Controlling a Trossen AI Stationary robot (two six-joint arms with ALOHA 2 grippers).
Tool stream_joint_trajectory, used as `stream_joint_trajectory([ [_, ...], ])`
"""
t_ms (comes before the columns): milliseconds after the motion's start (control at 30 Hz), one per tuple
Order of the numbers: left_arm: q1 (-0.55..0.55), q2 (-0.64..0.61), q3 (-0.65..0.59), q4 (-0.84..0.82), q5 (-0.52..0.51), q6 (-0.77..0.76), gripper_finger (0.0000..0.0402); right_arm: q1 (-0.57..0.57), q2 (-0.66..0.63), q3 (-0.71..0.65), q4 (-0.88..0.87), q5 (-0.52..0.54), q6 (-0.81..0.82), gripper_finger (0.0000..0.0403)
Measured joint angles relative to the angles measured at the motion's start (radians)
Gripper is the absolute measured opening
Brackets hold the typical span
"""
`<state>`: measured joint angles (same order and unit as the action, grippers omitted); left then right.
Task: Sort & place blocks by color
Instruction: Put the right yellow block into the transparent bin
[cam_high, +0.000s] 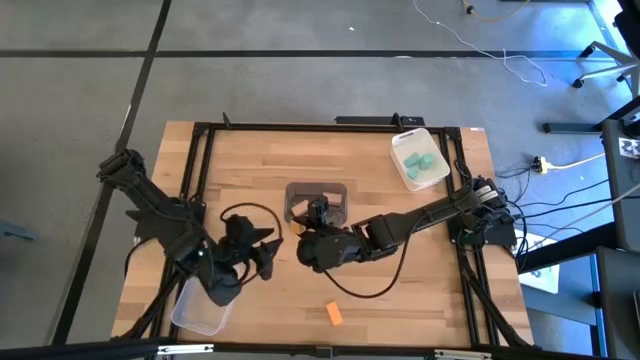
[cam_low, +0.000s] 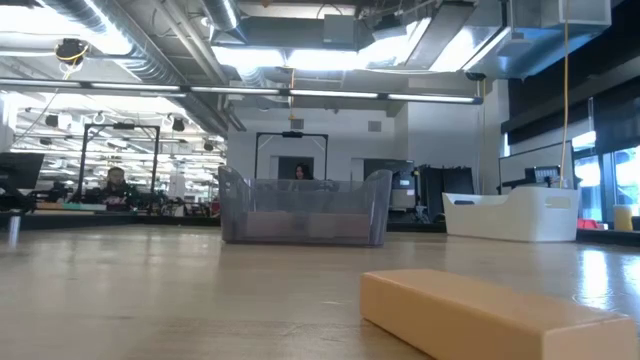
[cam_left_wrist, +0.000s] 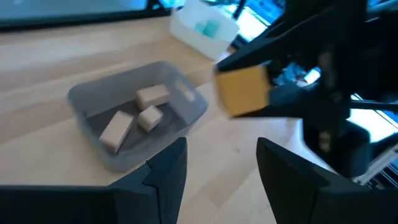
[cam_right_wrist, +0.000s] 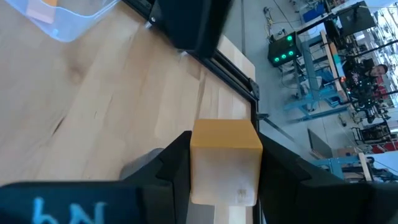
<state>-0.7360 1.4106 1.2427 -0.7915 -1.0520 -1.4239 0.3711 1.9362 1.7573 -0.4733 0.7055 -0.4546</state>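
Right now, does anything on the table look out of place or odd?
One orange block lies loose on the bare table near the front edge, outside every bin. The right gripper holds another orange block between its fingers. Otherwise nothing looks spilled or damaged.

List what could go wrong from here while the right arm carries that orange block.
1. The right gripper pinches an orange block in mid-air, close to the left gripper; moving on could make the arms collide.
2. The clear bin lies mostly under the left arm, so the drop could miss.
3. Released here, the block might fall into the grey bin of tan blocks.
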Motion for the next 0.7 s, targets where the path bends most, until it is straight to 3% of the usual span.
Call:
stream_joint_trajectory([
  [133, 0.04, -0.024, 0.0, 0.096, 0.041, 0.142, 0.0183, 0.0, 0.0, 0.0, 0.0, 0.0, -0.003, 0.0132],
  [700, 0.177, -0.031, 0.0, 0.233, 0.155, 0.282, 0.0183, 0.0, 0.001, 0.0, 0.021, 0.001, -0.082, 0.0132],
])
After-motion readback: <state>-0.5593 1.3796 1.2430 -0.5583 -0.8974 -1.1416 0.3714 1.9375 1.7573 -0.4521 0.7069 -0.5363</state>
